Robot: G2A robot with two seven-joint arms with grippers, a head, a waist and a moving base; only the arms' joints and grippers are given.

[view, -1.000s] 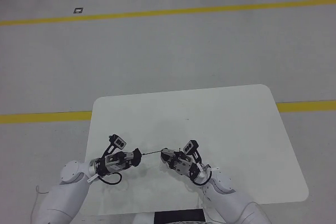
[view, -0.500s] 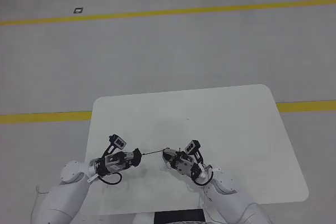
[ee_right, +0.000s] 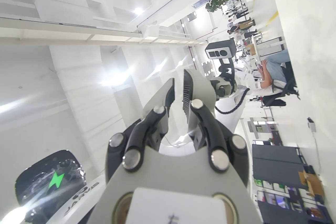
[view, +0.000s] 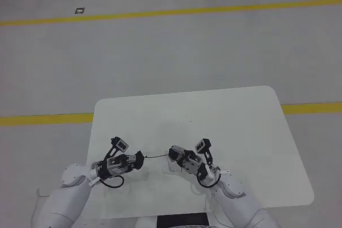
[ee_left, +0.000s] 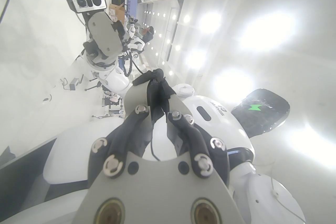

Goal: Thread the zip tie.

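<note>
In the top view the white worktop (view: pixel 239 119) fills the middle and lower part of the frame, and both arms come up from its lower edge, one left and one right of centre. Furthest left is the left pincer (view: pixel 139 159), lying level and pointing toward the right side of the frame. Its fingers are pressed together on one end of the zip tie (view: pixel 155 155). In the left wrist view the dark fingertips (ee_left: pixel 147 78) meet with no gap, and a thin black strand (ee_left: pixel 151 149) trails back between the fingers toward the palm; whether that strand is part of the tie cannot be told. The zip tie is a thin black line held above the worktop. It runs from the left pincer toward the right with a slight upward slant and a faint bend, spanning the space between the two pincers. Its far end comes up to the tips of the right pincer (view: pixel 172 153), but the top view does not show whether they touch. The right pincer points back toward the left one from just right of the tie. In the right wrist view its two ribbed pads (ee_right: pixel 187 89) stand slightly apart, with a narrow strip of light between them
</note>
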